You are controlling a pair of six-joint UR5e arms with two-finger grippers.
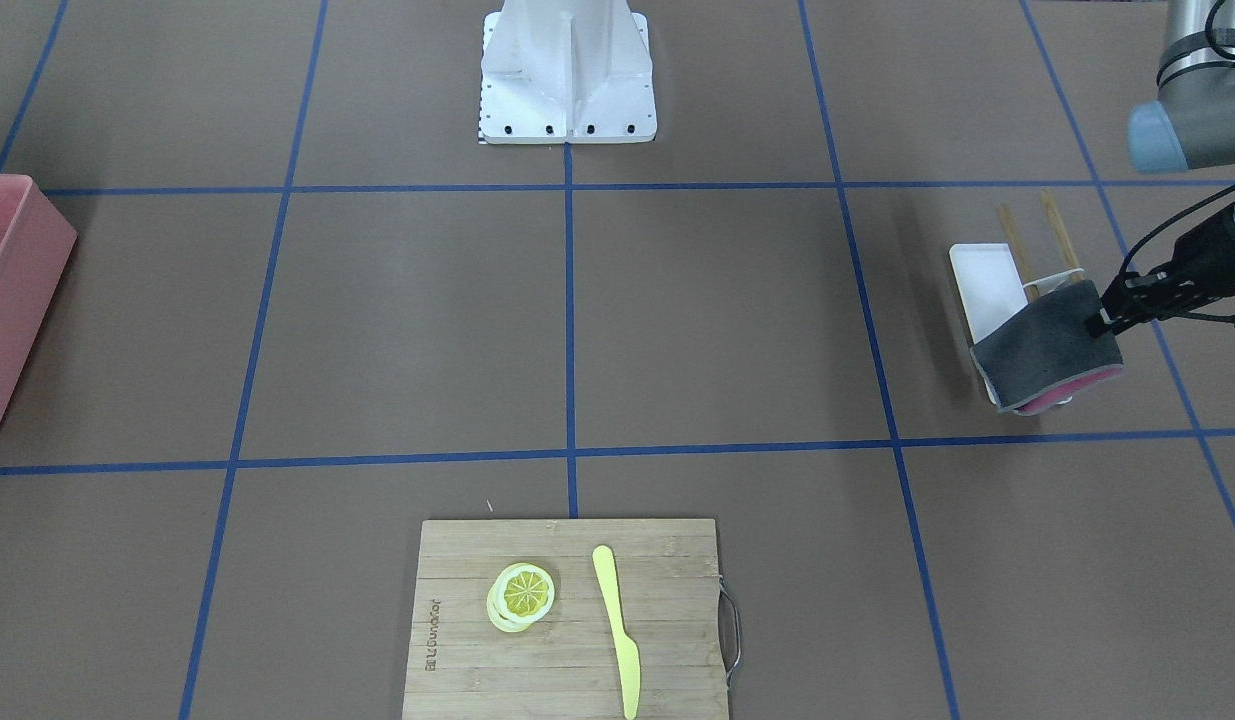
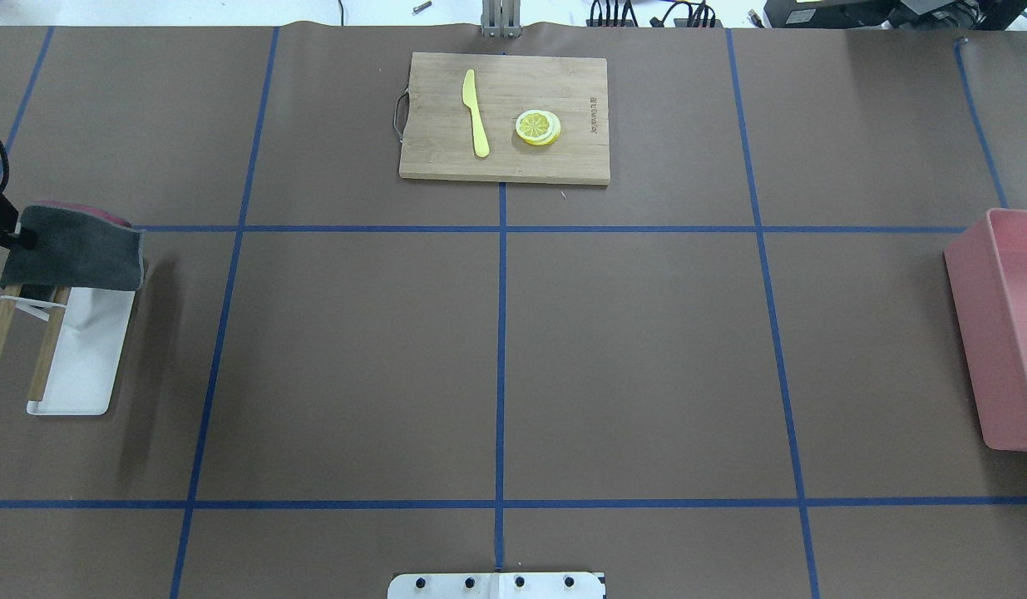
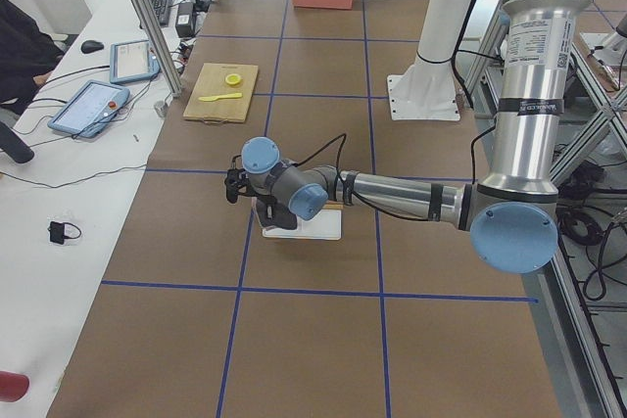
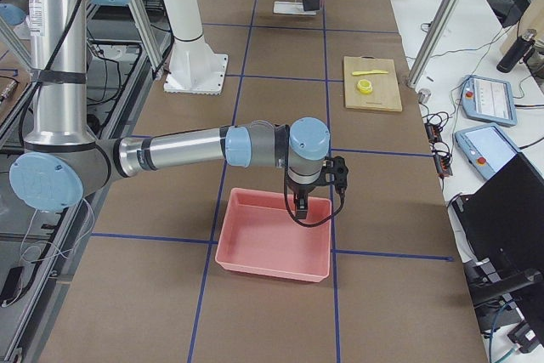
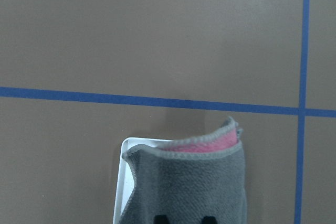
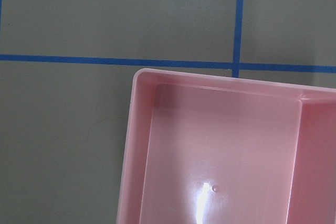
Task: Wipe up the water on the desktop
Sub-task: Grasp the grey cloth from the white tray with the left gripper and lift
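Left gripper [image 1: 1105, 318] closing on edge of grey-pink cloth [image 1: 1047, 350]. Cloth hangs over far end of white tray [image 2: 85, 366], left side of desktop [image 2: 629, 349]. Right gripper [image 4: 299, 203] above pink bin [image 4: 272, 248], right side; finger state cannot tell. Cutting board [image 2: 505, 162] far centre, with knife [image 2: 476, 112] and lemon slices [image 2: 538, 127].

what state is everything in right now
left gripper, closing on the grey cloth
grey cloth, folded, pink side inward, hanging over the white tray
white tray, flat on the desktop
right gripper, over the pink bin, open or shut unclear
pink bin, upright, empty
cutting board, flat, bearing lemon slices and yellow knife
lemon slices, stacked
yellow knife, lying flat
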